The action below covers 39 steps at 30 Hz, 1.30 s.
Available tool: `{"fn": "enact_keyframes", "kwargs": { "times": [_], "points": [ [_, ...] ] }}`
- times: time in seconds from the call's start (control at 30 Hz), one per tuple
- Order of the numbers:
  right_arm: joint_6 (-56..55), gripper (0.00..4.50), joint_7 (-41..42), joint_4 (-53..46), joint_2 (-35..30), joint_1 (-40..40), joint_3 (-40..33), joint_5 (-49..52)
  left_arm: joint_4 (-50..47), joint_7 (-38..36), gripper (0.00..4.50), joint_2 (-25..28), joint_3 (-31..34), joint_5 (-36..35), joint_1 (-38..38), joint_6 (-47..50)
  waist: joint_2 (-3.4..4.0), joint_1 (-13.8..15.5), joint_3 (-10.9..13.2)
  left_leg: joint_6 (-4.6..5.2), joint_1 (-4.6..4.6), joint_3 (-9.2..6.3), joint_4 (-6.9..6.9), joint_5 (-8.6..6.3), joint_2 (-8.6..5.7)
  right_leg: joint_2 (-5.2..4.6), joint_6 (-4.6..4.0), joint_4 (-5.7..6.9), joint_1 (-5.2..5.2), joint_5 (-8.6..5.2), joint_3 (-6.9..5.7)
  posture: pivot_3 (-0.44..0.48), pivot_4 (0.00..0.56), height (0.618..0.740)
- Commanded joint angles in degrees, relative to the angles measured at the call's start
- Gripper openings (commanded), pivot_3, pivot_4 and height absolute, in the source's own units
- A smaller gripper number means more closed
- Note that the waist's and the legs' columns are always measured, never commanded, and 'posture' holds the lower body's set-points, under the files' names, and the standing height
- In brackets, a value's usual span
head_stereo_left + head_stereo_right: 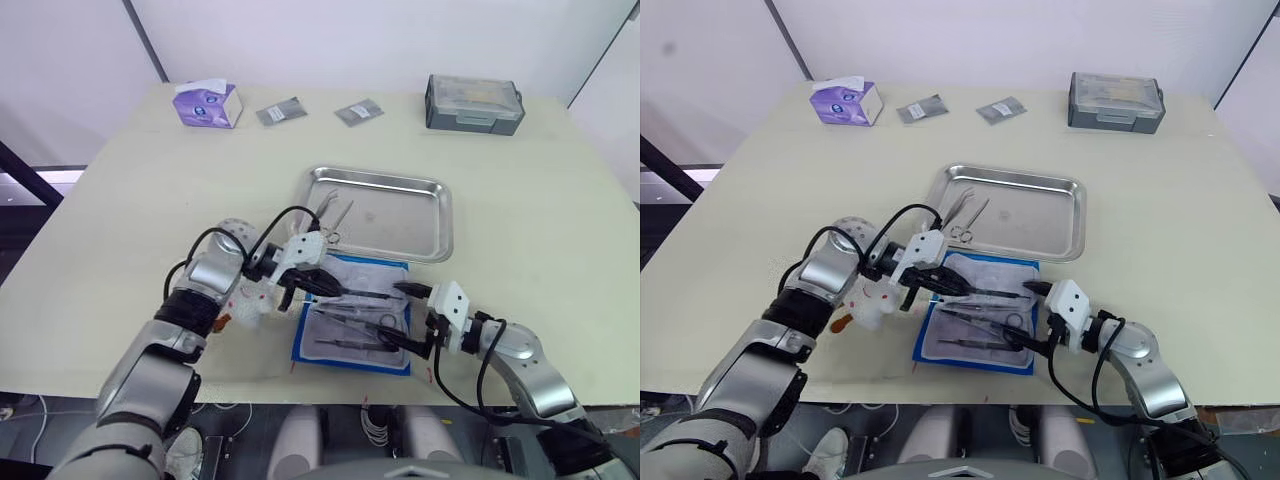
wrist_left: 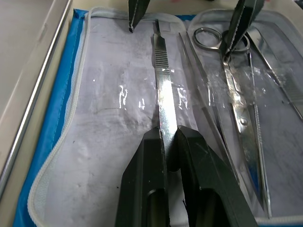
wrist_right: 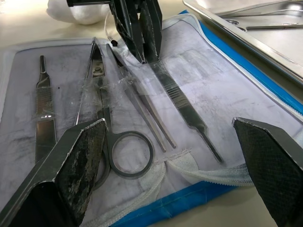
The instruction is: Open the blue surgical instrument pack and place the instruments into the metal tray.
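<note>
The flat bright-blue fold-over surgical instrument pack [image 1: 352, 320] lies open on the near part of the beige table [image 1: 540, 250], its pale clear-pocketed lining up, just near of the shallow shiny stainless-steel tray [image 1: 435, 225]. The left gripper [image 2: 169, 142] is pinched on a flat silver ridged-handle tool [image 2: 163, 80] at the pack's far-left side; the tool's long axis runs left to right across the pack, pointing away from the gripper toward the right gripper [image 3: 175, 142], whose jaws are spread wide over the pack's right end, holding nothing. Ring-handled scissors [image 3: 116, 142], thin tweezers [image 3: 147, 113] and another flat tool [image 3: 42, 104] sit in the pockets. The tray lies beyond the pack, slightly right, with silver instruments [image 1: 330, 215] already in its left end. Left arm is the one to carry; likely lift clear of the pocket, then move far.
</note>
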Motion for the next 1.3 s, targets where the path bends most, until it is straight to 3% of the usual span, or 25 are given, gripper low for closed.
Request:
{"fn": "enact_keyframes", "kwargs": {
  "times": [0.03, 0.3, 0.73, 1.3],
  "points": [
    [2.0, 4.50, 0.3, 4.2, -0.6, 1.7, 2.4, -2.1, -6.2, -0.1, 0.02, -0.5, 1.6, -2.7, -1.5, 7.1, 0.00, 0.0, 0.0, 0.00, 0.00, 0.00, 0.00, 0.00, 0.00, 0.00, 0.00, 0.00, 0.00, 0.00, 0.00, 0.000, 0.150, 0.740],
    [1.8, 4.50, 0.5, 5.0, -0.2, 0.9, 3.2, -2.5, -17.6, -2.4, 0.02, 5.3, 0.1, -2.8, -0.5, 17.7, 0.07, -0.4, 0.1, 0.00, -0.03, -0.04, -0.01, 0.00, 0.04, 0.05, -0.01, 0.01, -0.04, -0.01, 0.00, 0.000, 0.150, 0.740],
    [1.1, 4.50, 0.8, 6.0, 0.3, 0.6, 3.8, -2.5, -19.2, -5.2, 0.02, 11.1, 1.2, -4.3, -1.3, 19.7, 0.07, -1.0, 0.1, 0.00, -0.02, -0.05, -0.01, 0.00, 0.06, 0.08, -0.02, 0.02, -0.05, -0.01, 0.00, 0.000, 0.150, 0.740],
    [0.8, 4.50, 0.8, 6.5, 0.7, 0.7, 4.1, -2.7, -20.9, -5.9, 0.02, 25.1, -2.1, -14.0, -0.6, 17.8, 0.04, -1.0, 0.0, 0.00, -0.01, -0.06, -0.02, 0.00, 0.10, 0.10, -0.05, 0.02, -0.06, -0.03, -0.02, 0.000, 0.150, 0.740]
  ]
}}
